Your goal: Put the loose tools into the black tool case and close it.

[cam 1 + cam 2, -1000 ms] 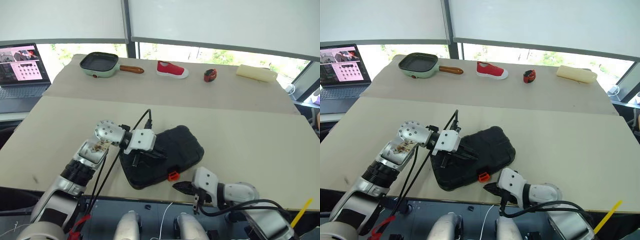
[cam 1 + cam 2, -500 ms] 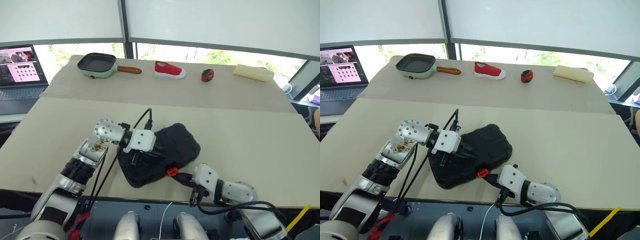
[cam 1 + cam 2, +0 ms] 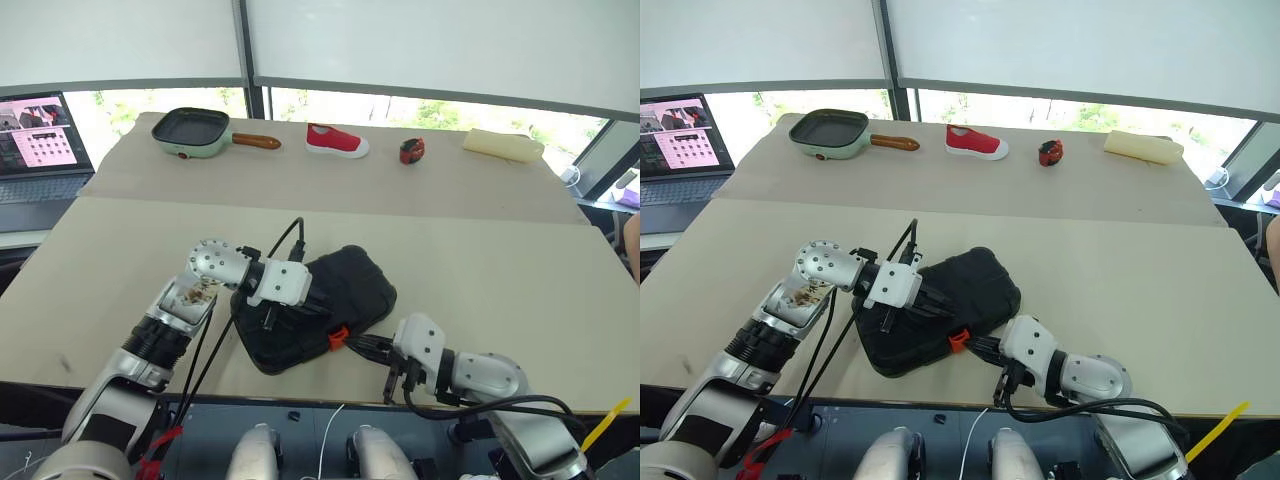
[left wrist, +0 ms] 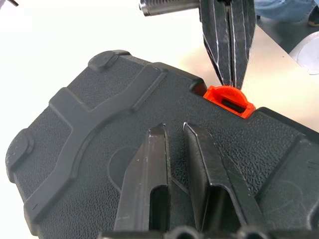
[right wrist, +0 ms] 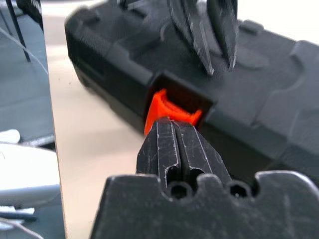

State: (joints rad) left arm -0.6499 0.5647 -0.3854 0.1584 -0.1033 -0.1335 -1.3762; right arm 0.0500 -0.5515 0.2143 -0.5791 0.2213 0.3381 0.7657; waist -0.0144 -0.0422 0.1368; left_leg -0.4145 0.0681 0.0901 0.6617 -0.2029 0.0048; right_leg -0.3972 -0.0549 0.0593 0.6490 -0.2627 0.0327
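The black tool case (image 3: 318, 305) is shut and lies flat near the front edge of the table (image 3: 480, 250), turned at an angle, ribbed lid up. Its orange latch (image 3: 338, 337) sits in the notch on the front side wall, facing me.

My left gripper (image 3: 312, 303) is on top of the lid — fingers (image 4: 149, 189) lie on the textured plastic with a narrow gap between them, pinching nothing, just resting on the case. It points across the lid toward the latch side.

My right gripper (image 3: 362, 345) comes in from the table's front edge, fingers pressed together with no gap, tips right at the orange latch. In the right wrist view the closed fingers (image 5: 174, 149) meet the lower edge of the latch; in the left wrist view the same closed pair comes down onto the latch's outer edge. Contact looks made, nothing is held.

No loose tools visible on the table around the case.

Further out, along the far side of the table: green square frying pan (image 3: 195, 130) with a brown handle, red shoe (image 3: 336, 141), small red-and-black gadget (image 3: 411, 151), pale yellow block (image 3: 502, 146). A laptop (image 3: 38, 150) with its screen lit stands off the table's far left corner — well apart from the case.
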